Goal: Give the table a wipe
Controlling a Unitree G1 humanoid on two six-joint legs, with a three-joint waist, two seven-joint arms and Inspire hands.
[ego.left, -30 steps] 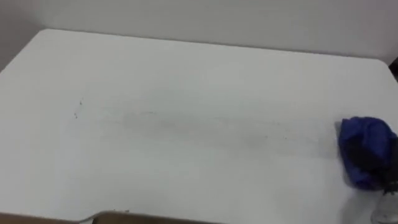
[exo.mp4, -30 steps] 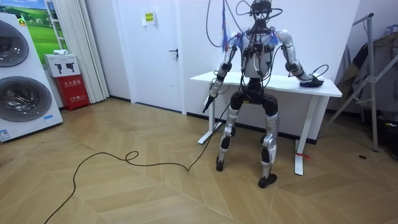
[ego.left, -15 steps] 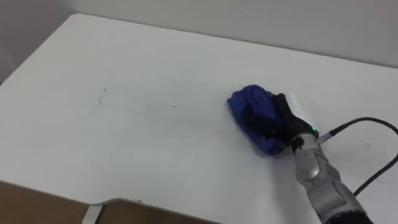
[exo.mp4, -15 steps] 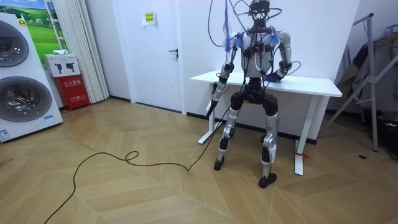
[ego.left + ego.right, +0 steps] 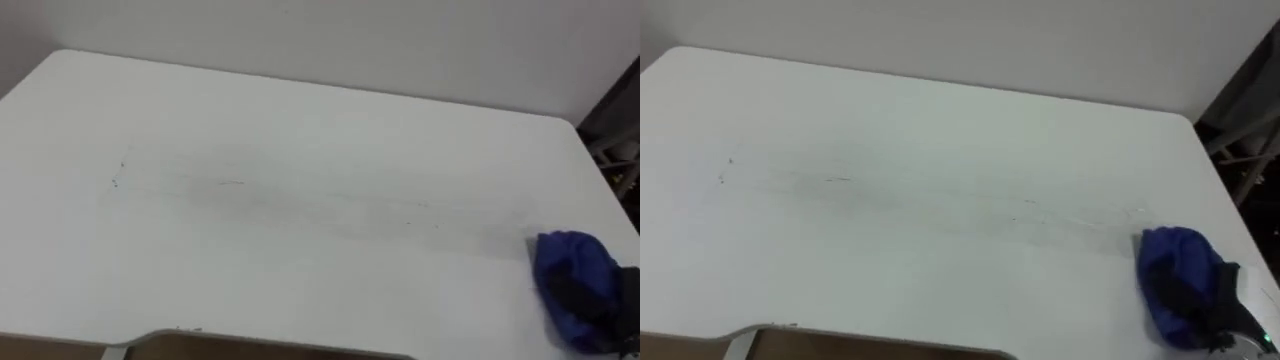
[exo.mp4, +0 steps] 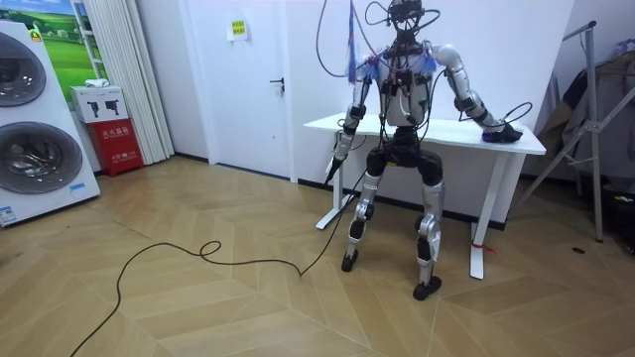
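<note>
The robot stands at the table, its right hand closed over a bunched blue cloth at the table's near right corner. The left hand hangs by the table's left end, and its fingers cannot be made out. A faint smear across the table's middle and small specks toward its left suggest the wiping is only partly done.
</note>
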